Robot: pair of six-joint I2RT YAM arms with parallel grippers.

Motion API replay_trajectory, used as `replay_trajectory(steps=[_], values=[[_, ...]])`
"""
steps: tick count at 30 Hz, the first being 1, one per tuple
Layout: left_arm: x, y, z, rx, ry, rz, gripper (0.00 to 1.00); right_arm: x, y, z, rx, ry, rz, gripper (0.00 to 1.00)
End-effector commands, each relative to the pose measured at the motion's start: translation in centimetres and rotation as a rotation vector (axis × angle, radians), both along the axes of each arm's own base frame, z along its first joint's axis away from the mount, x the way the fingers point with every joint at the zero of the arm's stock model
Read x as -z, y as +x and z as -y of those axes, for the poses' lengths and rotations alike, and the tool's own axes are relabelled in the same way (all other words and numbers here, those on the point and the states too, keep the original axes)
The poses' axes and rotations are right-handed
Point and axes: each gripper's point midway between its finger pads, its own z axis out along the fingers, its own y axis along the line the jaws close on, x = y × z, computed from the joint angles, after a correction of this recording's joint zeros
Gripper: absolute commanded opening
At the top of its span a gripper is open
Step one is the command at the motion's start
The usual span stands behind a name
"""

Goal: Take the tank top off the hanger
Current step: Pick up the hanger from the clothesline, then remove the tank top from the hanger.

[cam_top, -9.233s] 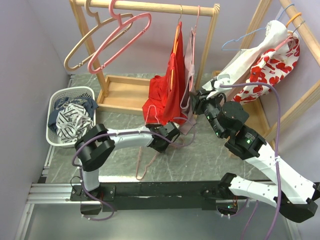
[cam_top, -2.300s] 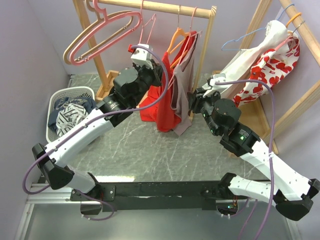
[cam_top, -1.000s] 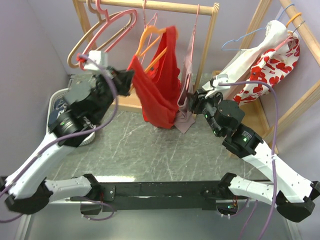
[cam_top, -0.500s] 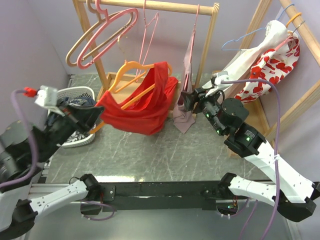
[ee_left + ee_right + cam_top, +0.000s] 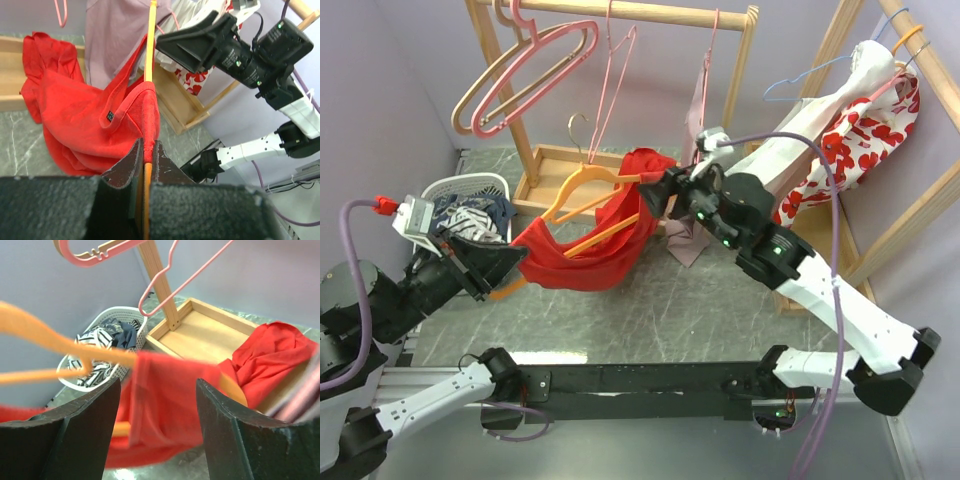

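Red tank top [image 5: 582, 252]: dead centre of the top view, sagging like a hammock under its hanger with one end bunched up at the upper right. Not off the hanger yet.
White plastic laundry basket [image 5: 470, 186]: left edge, with striped and dark clothes in it. My guess is that's where the top is meant to end up.
Left gripper [image 5: 146, 152]: bottom middle of the left wrist view, fingers pinched tight on the orange bar, right where the red hem wraps it. I reckon it's holding the hanger out in the open so the other arm has something to pull against.
Orange plastic hanger with a metal hook [image 5: 582, 182]: tilted, hook pointing up into free air, not on any rail.
Right gripper [image 5: 156, 432]: fingers spread wide, nothing between them, red cloth just beyond. Looks lined up to grab the bunched end and drag it off.
Wooden clothes rack [image 5: 650, 14]: along the top, with pink hangers [image 5: 530, 60] at upper left and a mauve garment [image 5: 698, 110] by its right post.
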Motion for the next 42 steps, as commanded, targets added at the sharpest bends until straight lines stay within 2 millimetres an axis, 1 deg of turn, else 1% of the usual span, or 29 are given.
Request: replay_trajectory(steps=[1, 2, 4, 5, 6, 8, 10, 11, 12, 13, 14, 16, 17, 18, 19, 20, 21, 23, 24, 25, 27, 28, 30, 31, 32, 36, 39, 41, 42], values=[[-2.4, -0.9, 0.0, 0.034, -0.090, 0.046, 0.01, -2.3, 0.4, -0.8, 0.034, 0.019, 0.028, 0.70], [-2.5, -0.9, 0.0, 0.031, -0.091, 0.049, 0.01, -2.3, 0.6, -0.7, 0.051, 0.008, 0.013, 0.70], [-2.7, -0.6, -0.1, 0.018, -0.088, 0.052, 0.01, -2.0, 1.0, -1.1, 0.062, -0.005, -0.012, 0.70], [-2.8, -0.6, -0.1, 0.016, -0.087, 0.055, 0.01, -1.6, 0.7, -1.5, 0.057, -0.022, -0.027, 0.70], [-2.9, -0.6, -0.1, 0.016, -0.089, 0.057, 0.01, -1.5, 0.9, -1.2, 0.089, -0.027, -0.028, 0.70], [-3.1, -0.6, -0.1, 0.020, -0.099, 0.068, 0.01, -1.0, 0.5, -1.5, 0.100, -0.049, -0.045, 0.70], [-3.2, -0.7, -0.1, 0.023, -0.100, 0.072, 0.01, -0.8, 0.7, -1.0, 0.151, -0.061, -0.052, 0.70], [-3.3, -0.7, -0.1, 0.022, -0.101, 0.075, 0.01, -0.3, 0.8, -1.0, 0.165, -0.080, -0.068, 0.70], [-3.2, -0.6, -0.1, 0.019, -0.099, 0.075, 0.01, 0.1, 0.8, -1.0, 0.176, -0.084, -0.090, 0.68], [-3.2, -0.5, -0.1, 0.015, -0.098, 0.076, 0.01, -0.5, 1.0, -0.7, 0.203, -0.077, -0.094, 0.66], [-3.1, -0.5, -0.1, 0.016, -0.093, 0.073, 0.01, 0.5, 1.2, -0.9, 0.212, -0.105, -0.118, 0.65], [-3.1, -0.4, 0.1, 0.016, -0.089, 0.069, 0.01, 0.5, 1.3, -0.5, 0.260, -0.111, -0.130, 0.61], [-3.1, -0.4, 0.1, 0.018, -0.090, 0.070, 0.01, 1.0, 1.4, -0.4, 0.276, -0.123, -0.145, 0.58], [-3.0, -0.4, 0.0, 0.016, -0.089, 0.069, 0.01, 1.1, 1.5, -0.4, 0.286, -0.124, -0.148, 0.48], [-3.0, -0.3, 0.1, 0.015, -0.091, 0.069, 0.01, 1.4, 1.6, -0.3, 0.293, -0.127, -0.148, 0.43], [-3.0, -0.3, 0.0, 0.013, -0.091, 0.067, 0.01, 1.5, 1.7, -0.2, 0.300, -0.129, -0.148, 0.34], [-3.0, -0.4, -0.1, 0.010, -0.091, 0.067, 0.01, 1.6, 1.7, -0.1, 0.306, -0.128, -0.150, 0.18], [-3.2, -0.5, -0.1, 0.015, -0.097, 0.072, 0.01, 1.9, 2.0, 0.5, 0.346, -0.143, -0.152, 0.07], [-3.4, -0.7, -0.3, 0.018, -0.102, 0.078, 0.01, 1.7, 2.0, 0.9, 0.365, -0.140, -0.149, 0.00], [-3.4, -0.8, -0.3, 0.021, -0.103, 0.083, 0.01, 2.0, 2.1, 1.3, 0.380, -0.145, -0.149, 0.00], [-3.6, -1.1, -0.7, 0.016, -0.102, 0.086, 0.01, 1.4, 2.3, 2.2, 0.410, -0.137, -0.122, 0.00], [-3.2, -1.1, -0.9, 0.010, -0.090, 0.072, 0.01, 1.0, 2.0, 3.1, 0.424, -0.121, -0.115, 0.00], [-3.5, -1.4, -1.6, -0.005, -0.092, 0.068, 0.01, 0.3, 2.6, 4.5, 0.451, -0.085, -0.102, 0.00], [-3.5, -1.7, -1.8, 0.001, -0.093, 0.068, 0.01, 0.0, 2.4, 5.3, 0.452, -0.068, -0.097, 0.00], [-3.6, -2.0, -1.8, 0.012, -0.099, 0.074, 0.01, -0.3, 3.1, 6.4, 0.475, -0.058, -0.090, 0.00], [-4.4, -4.3, -2.3, 0.085, -0.147, 0.105, 0.01, 0.2, 4.2, 7.9, 0.500, -0.058, -0.102, 0.00], [-4.3, -4.8, -2.9, 0.084, -0.151, 0.101, 0.01, 1.0, 4.7, 7.5, 0.460, -0.068, -0.123, 0.00], [-4.1, -5.0, -3.1, 0.083, -0.155, 0.101, 0.01, 1.5, 4.5, 6.2, 0.392, -0.067, -0.138, 0.00], [-4.6, -5.3, -3.4, 0.088, -0.173, 0.125, 0.01, 1.8, 4.4, 5.7, 0.370, -0.071, -0.144, 0.00]])
